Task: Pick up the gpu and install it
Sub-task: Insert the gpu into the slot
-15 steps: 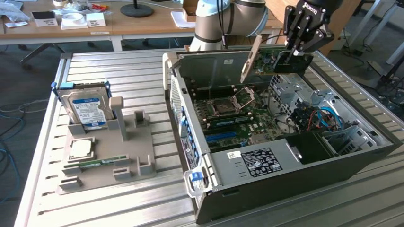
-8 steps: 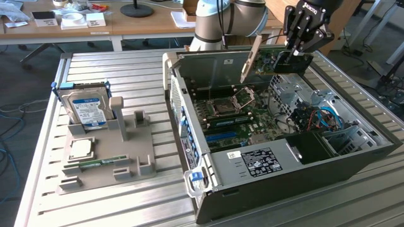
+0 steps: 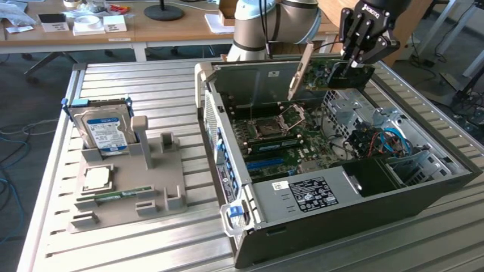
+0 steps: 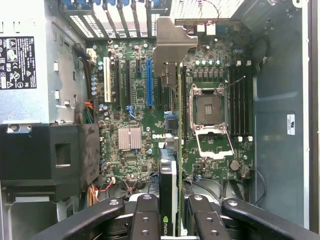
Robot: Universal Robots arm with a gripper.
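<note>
The gpu [image 3: 325, 73] hangs in the air over the back of the open computer case [image 3: 423, 195], its green board facing the exterior camera and its silver end bracket [image 3: 302, 68] pointing down toward the case wall. My gripper [image 3: 351, 69] is shut on the card's upper edge. In the wrist view the gpu [image 4: 178, 125] shows edge-on between my black fingers [image 4: 145, 220], with the gripper [image 4: 175, 222] shut on it. The bracket [image 4: 172, 47] hovers above the motherboard [image 4: 135, 115], close to the blue slot [image 4: 149, 82].
A CPU socket [image 4: 212, 117] with its latch raised lies beside the card's line. The power supply [image 4: 20, 55] and black shroud [image 4: 55, 155] fill one side of the case. On the exterior view's left, a grey holder [image 3: 151, 187] carries a hard drive [image 3: 106, 130] and a memory stick [image 3: 113, 195].
</note>
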